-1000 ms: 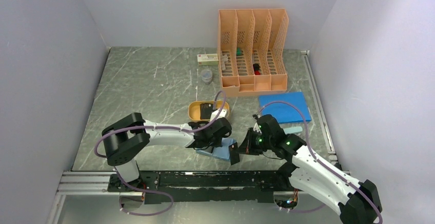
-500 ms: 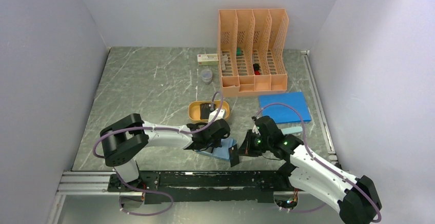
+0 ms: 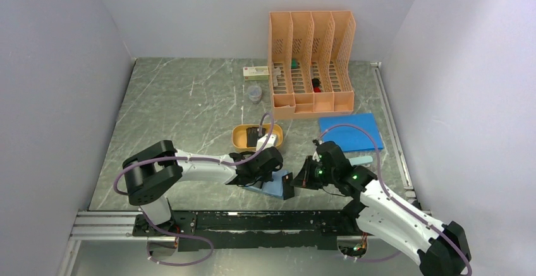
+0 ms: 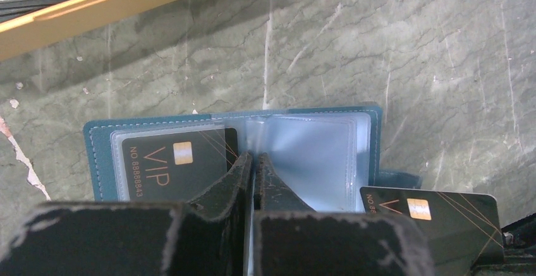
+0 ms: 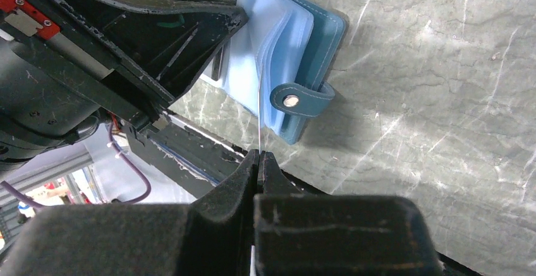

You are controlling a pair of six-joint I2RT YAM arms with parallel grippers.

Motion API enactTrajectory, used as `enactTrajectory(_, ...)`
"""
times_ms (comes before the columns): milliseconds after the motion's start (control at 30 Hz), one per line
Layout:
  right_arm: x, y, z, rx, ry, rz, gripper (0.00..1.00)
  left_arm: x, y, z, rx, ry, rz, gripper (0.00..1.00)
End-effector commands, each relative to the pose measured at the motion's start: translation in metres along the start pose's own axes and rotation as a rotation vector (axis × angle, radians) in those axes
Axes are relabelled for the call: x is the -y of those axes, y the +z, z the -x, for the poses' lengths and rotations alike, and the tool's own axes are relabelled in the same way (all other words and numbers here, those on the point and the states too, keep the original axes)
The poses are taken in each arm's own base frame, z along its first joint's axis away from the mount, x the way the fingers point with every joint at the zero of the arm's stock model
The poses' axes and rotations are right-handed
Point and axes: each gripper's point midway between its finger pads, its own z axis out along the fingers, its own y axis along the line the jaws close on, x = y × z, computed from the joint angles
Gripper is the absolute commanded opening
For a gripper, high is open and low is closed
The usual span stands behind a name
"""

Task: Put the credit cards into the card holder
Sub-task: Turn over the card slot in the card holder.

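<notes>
The teal card holder (image 4: 101,162) lies open on the marble table, near the front edge. One black VIP credit card (image 4: 170,162) sits in its left clear pocket. My left gripper (image 4: 254,156) is shut on a clear pocket leaf at the holder's middle, its fingers pressed together on the thin plastic. My right gripper (image 5: 259,154) is shut on a second black credit card (image 4: 436,210), held on edge just right of the holder beside the snap tab (image 5: 294,99). In the top view the two grippers (image 3: 268,174) (image 3: 297,181) nearly meet over the holder (image 3: 270,189).
An orange oval tray (image 3: 240,138) holding more dark cards (image 3: 255,136) stands just behind the holder. Farther back are an orange file rack (image 3: 311,61), a clear cup (image 3: 254,93) and a white box (image 3: 256,72). A blue sheet (image 3: 351,131) lies at the right. The black rail (image 3: 253,222) runs along the near edge.
My left gripper has closed fully on the clear pocket leaf. The right gripper with its card has edged slightly toward the holder.
</notes>
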Motion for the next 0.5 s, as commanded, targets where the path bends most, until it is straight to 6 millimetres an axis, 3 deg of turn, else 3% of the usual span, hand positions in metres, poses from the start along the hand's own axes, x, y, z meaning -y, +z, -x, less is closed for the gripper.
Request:
enactTrajectory(0, -0.0094, 0.0009, 0.0033, 0.003, -0.010, 0.033, 0.00, -0.0497, 0.0042, -0.0476, -0.134, 0.082, 0.153, 0.05)
enactTrajectory(467, -0.0037, 0.0069, -0.0024, -0.015, 0.011, 0.029, 0.00, -0.0498, 0.0040, -0.0486, -0.136, 0.077, 0.150, 0.05)
